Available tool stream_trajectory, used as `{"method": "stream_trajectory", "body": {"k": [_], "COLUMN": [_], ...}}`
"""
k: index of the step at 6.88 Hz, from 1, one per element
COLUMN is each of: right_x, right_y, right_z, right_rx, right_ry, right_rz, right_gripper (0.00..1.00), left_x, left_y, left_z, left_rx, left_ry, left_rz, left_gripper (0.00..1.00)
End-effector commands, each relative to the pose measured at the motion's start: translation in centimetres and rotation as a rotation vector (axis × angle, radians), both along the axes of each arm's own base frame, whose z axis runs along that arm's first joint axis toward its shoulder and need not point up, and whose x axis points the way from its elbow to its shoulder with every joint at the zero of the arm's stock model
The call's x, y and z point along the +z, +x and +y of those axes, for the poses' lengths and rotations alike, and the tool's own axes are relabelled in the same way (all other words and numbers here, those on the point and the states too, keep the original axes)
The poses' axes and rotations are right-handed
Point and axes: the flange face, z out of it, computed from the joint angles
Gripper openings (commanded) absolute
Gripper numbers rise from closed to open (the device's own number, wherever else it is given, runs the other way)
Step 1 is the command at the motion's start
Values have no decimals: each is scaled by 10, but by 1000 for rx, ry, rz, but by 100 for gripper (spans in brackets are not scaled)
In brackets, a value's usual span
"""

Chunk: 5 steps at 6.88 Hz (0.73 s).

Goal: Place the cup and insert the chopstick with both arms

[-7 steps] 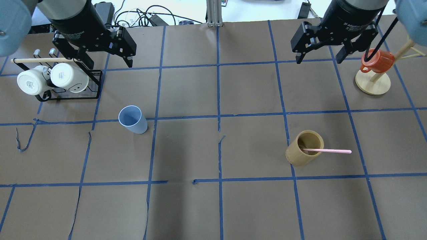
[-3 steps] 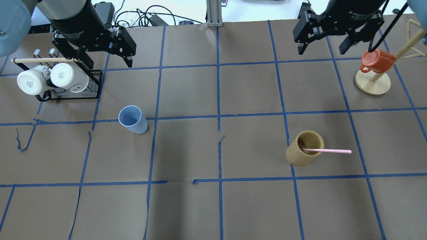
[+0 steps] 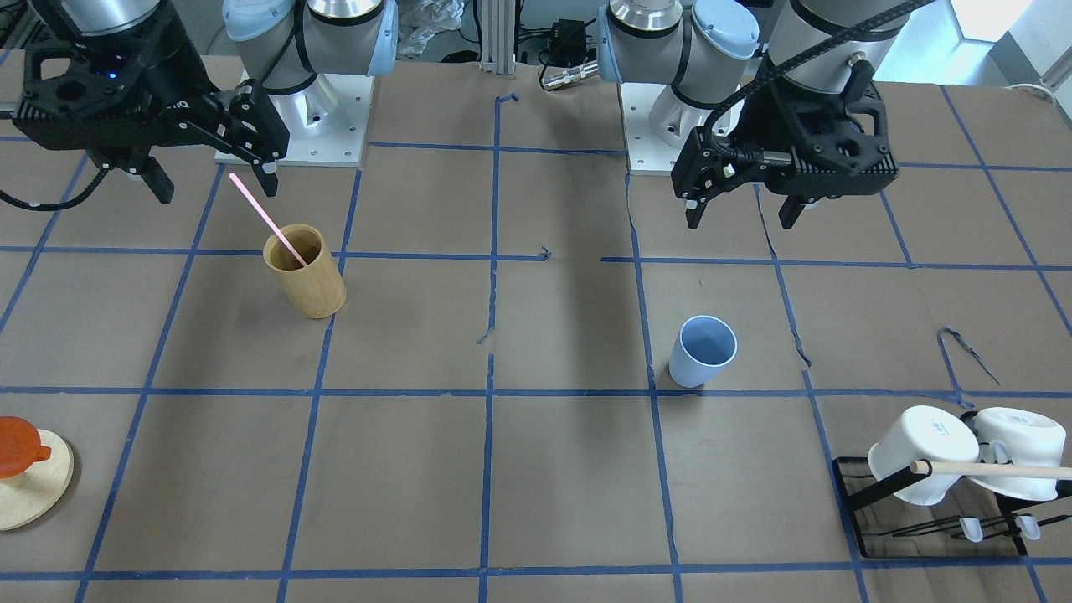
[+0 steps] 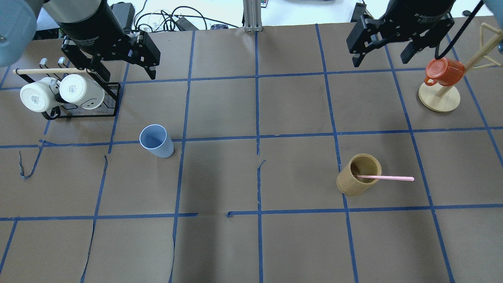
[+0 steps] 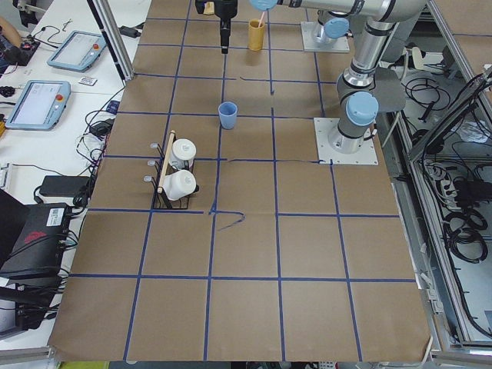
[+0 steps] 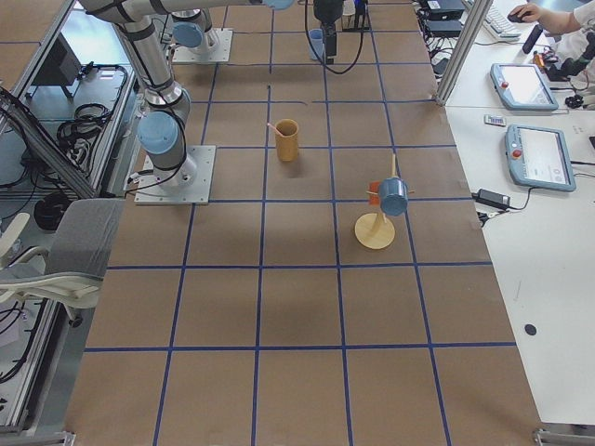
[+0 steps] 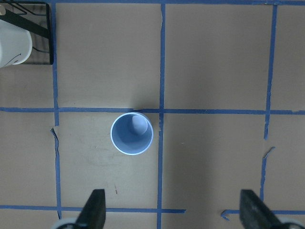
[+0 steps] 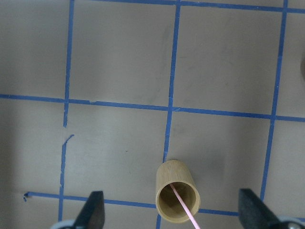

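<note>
Reaching is the step in hand, by my reading: both claws hang high above the table with nothing in them. The left gripper has its jaws spread wide, and the light blue cup stands upright on the brown paper well in front of it, beside a crossing of tape lines. The left wrist view shows the cup left of the midline between the fingers, so the arm should shift that way before it goes down, then close on the wall below the rim, since the taper could let it slip.

The right gripper is likewise open and empty. The pink chopstick sits in the bamboo cup, slanting out over its rim. A pinch on the free upper part, with the jaws set across the stick, looks safest, followed by a pull along the slant so the bamboo cup is not tipped.

The chopstick's lower end is hidden inside the bamboo cup, and its top is cut off at the bottom edge of the right wrist view. It seems to rest on the rim, though no view settles that. Nothing marks where the cup should go.
</note>
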Motion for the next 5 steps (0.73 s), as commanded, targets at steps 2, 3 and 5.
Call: {"method": "stream_trajectory", "body": {"k": [2,3,5], "right_x": [-24,-33,-62], "right_y": [-2,-4,-7], "right_z": [1,1,5], "right_rx": [270,375,527], "right_ry": [42,29,60], "right_rz": [14,39,52], "right_gripper": [100,100,100], "left_x": [0,1,0], "left_y": [0,0,0], "left_z": [0,0,0], "left_rx": [0,0,0], "left_ry": [0,-1,0], "left_rz": [0,0,0], "left_gripper": [100,100,100]}}
